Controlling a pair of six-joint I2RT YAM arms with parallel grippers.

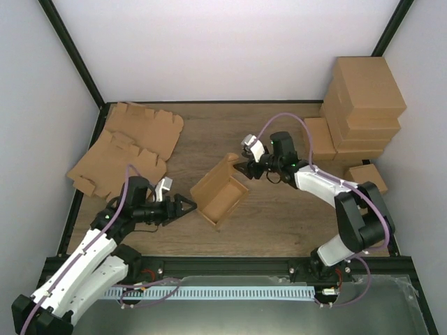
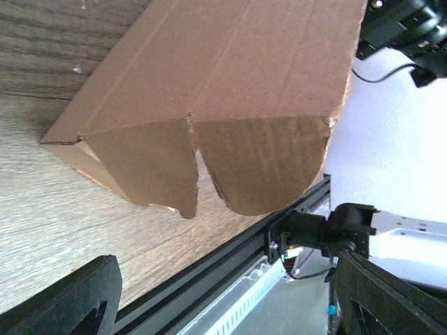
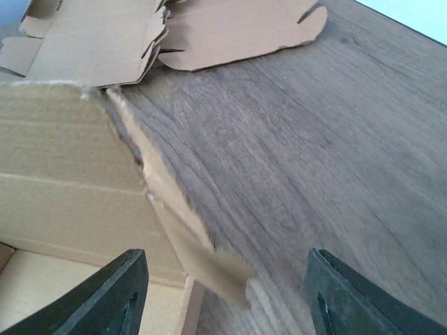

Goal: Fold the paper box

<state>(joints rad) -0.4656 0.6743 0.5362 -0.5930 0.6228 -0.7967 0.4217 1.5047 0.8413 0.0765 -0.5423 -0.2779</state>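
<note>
**Top view.** The box (image 1: pixel 220 196) stands open-topped and diagonal at the middle of the table (image 1: pixel 293 216). My left gripper (image 1: pixel 187 206) sits just beside its near-left corner and my right gripper (image 1: pixel 241 168) at its far corner; I cannot tell contact from here. Bare wood lies to the right of the box. Flat blanks (image 1: pixel 129 143) crowd the far-left corner, and cartons (image 1: pixel 363 105) are stacked along the far-right edge.

**Left wrist view.** My jaws are spread wide with nothing between them. The box (image 2: pixel 230 84) fills the frame ahead. Here I see two rounded flaps on its end and the black rail (image 2: pixel 230 248) at the table's edge beyond them.

**Right wrist view.** My jaws are wide and hold nothing. The box wall (image 3: pixel 63 167) lies at left, and its ragged flap edge reaches down between the fingers (image 3: pixel 115 293). Open wood runs to the right, and the blanks (image 3: pixel 237 28) lie at the top.
</note>
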